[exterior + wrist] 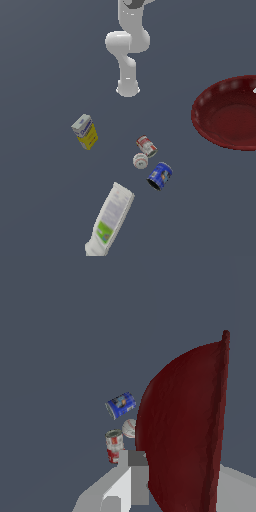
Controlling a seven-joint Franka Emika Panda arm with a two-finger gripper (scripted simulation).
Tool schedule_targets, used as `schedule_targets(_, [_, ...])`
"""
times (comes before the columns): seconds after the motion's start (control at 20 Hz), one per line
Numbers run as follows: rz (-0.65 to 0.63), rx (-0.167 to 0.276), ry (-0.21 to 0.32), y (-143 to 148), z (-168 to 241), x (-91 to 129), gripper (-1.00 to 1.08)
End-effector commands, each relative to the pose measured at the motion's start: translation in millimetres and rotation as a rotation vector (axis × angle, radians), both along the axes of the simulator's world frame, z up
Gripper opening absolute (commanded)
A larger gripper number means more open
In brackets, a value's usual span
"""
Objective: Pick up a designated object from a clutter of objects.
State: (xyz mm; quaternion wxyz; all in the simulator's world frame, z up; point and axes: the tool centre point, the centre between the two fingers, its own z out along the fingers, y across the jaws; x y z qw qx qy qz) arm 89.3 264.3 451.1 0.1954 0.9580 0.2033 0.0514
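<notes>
The dark red glossy bowl (pixel 227 112) appears large at the exterior view's right edge, cut off by the frame. In the wrist view the bowl (pixel 185 421) stands edge-on between my gripper's (pixel 180 468) grey fingers (pixel 134 476), one on each side of its wall. The gripper is shut on the bowl's rim. In the exterior view only a small white bit shows at the right edge by the bowl, and the hand itself is out of frame. The small red can (pixel 146 146), white ball (pixel 140 161) and blue can (pixel 160 175) lie together on the floor.
A yellow-and-white carton (pixel 85 131) lies at the exterior view's left. A white bottle (pixel 110 217) with a green label lies at the front. The arm's base (pixel 128 87) stands at the back. The wrist view also shows the blue can (pixel 120 405), ball (pixel 129 428) and red can (pixel 114 446).
</notes>
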Motion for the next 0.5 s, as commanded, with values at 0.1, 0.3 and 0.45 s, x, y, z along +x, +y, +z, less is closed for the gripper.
schedule_targets(0.1, [0.0,0.001,-0.001,-3,7,-2,-1.0])
schedule_targets(0.3, [-0.001,0.001,-0.001,-14,27,-8,-1.0])
schedule_targets(0.45, [-0.002,0.001,-0.001,-17,33,-9,-1.0])
